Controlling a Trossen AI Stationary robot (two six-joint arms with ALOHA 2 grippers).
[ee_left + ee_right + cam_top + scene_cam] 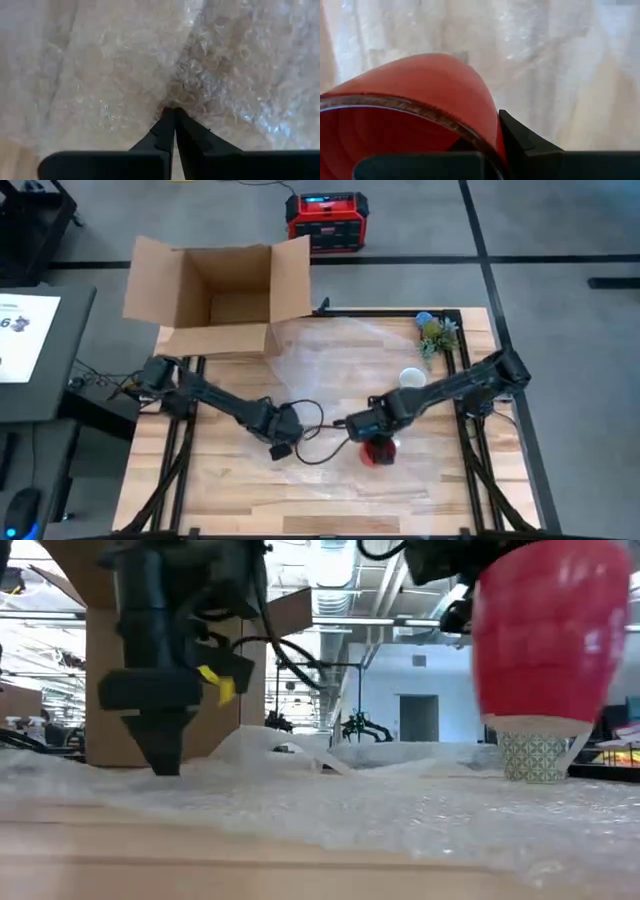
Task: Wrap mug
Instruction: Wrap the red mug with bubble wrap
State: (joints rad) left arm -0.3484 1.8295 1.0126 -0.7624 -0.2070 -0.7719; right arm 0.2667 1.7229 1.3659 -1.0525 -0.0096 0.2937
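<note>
Right gripper [378,442] pinches the rim of the red mug [381,451], one finger [520,145] outside the wall, the other inside. In the low view the mug [545,630] hangs upright, clear of the bubble wrap [330,810], above the near-centre of the table [230,500].

Left gripper [281,450] is down on the wrap just left of the mug, fingers [167,132] pressed together, their tips touching the sheet [125,65]. The two grippers are near each other but apart.

The wrap [330,355] spreads from the far edge of the table across the middle. Bare wood is open along the near edge and at the near left.

A white patterned cup [412,378] stands right of centre, beyond the mug. A small plant [437,335] sits at the far right corner. An open cardboard box [222,295] stands at the far left edge.
</note>
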